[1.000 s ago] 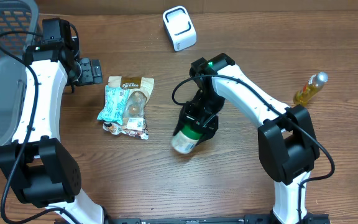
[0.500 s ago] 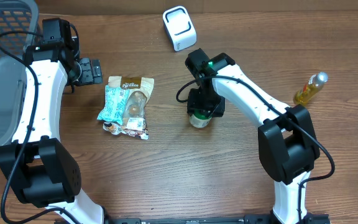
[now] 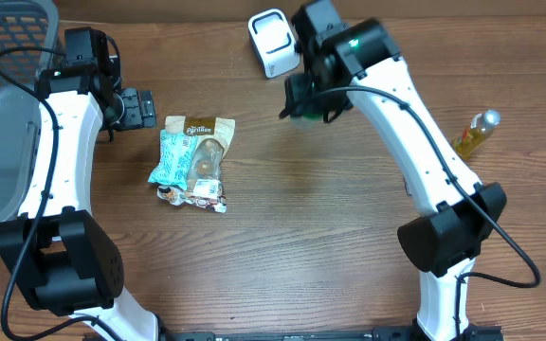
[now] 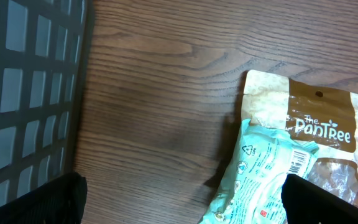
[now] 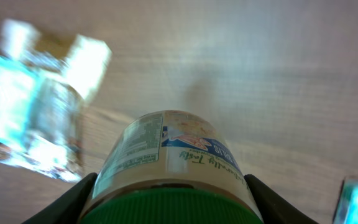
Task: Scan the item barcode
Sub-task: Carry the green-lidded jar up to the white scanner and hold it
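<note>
Right claw (image 3: 306, 95), half-closed around the green-lidded jar (image 5: 166, 155), holds it aloft just right of the white scanner (image 3: 273, 43) at the far edge, placed, I judge, to bring its barcode before the reader. My left claw (image 3: 138, 107) hangs wide open and empty, far left beside the snack pouches (image 3: 192, 161).

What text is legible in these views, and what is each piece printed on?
"The PanTree": on the brown-and-cream pouch, left wrist view.
On the teal packet: a barcode, a recycling mark and small print, all too small to read.
On the jar: "Tasty"; the rest of the label's printing is too blurred to read.
No other legible text shows in any view.
</note>
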